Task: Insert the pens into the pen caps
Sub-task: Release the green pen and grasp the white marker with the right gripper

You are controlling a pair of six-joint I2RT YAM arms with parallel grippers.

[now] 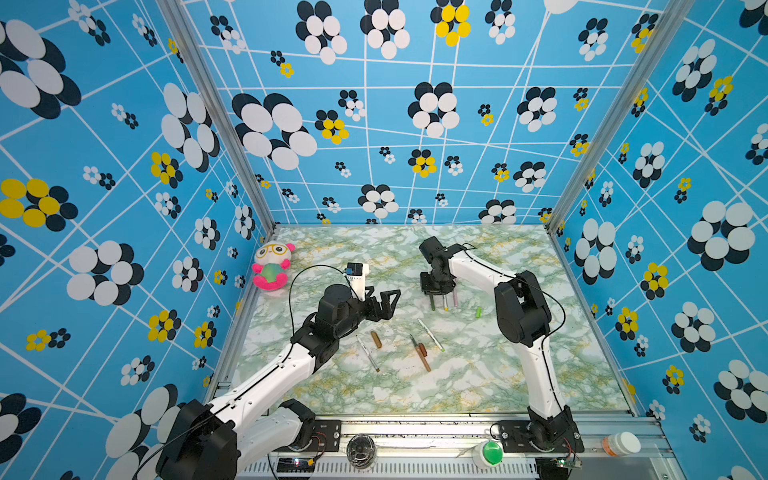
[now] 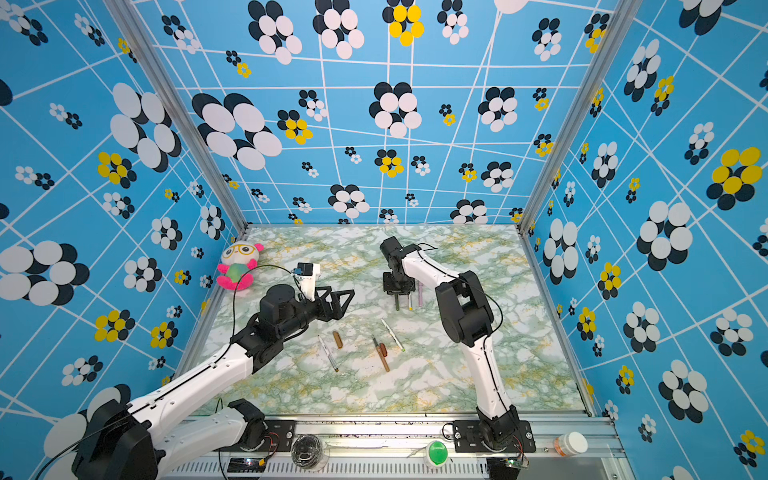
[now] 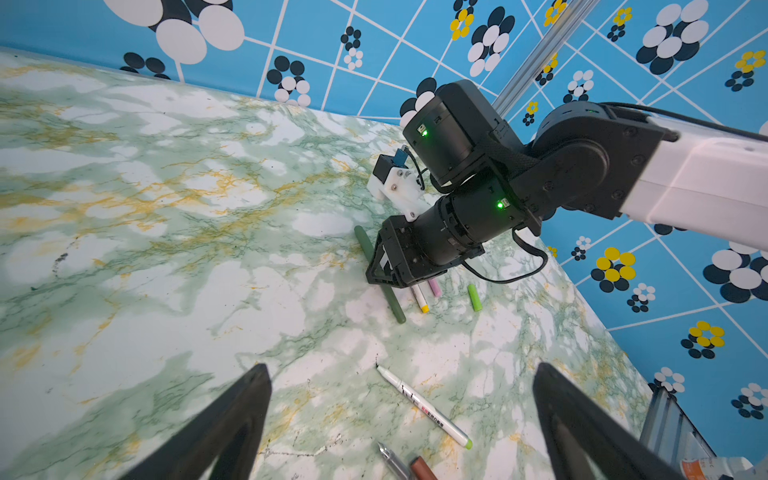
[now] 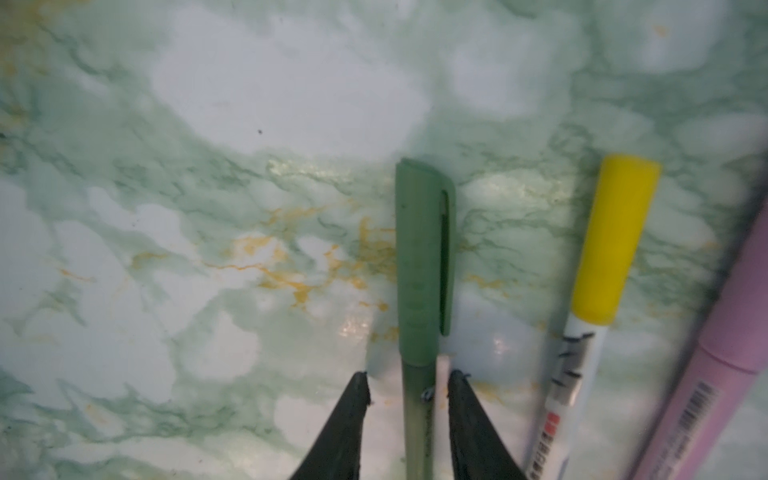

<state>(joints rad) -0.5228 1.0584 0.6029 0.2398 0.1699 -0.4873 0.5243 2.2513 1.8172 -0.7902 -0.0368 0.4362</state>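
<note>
Nearest on the glossy green-white marble-print tabletop [image 1: 478, 374]: a thin white plastic pen with black print [image 1: 368, 353], uncapped, with a stubby brown plastic cap [image 1: 376, 339] just beside its far end. Next to those, a slim brown pen [image 1: 424, 362] with a short reddish-brown cap [image 1: 423, 349] just beside it, and a white pen with a lime-green tail [image 1: 431, 334], black nib exposed. Behind them the left gripper [image 1: 388, 305]: black triangular fingers spread fully, nothing between them, clear of the table. Further back, a loose lime-green cylindrical cap [image 1: 478, 311]. Farthest, the right gripper [image 4: 409, 375] points down, jaws part-open astride a matte dark green pen wearing its clipped cap [image 4: 417, 291]; gaps show on both sides, so no clamp. Alongside lie a white pen in a smooth yellow cap [image 4: 586, 332] and a pink capped pen [image 4: 715, 395].
</note>
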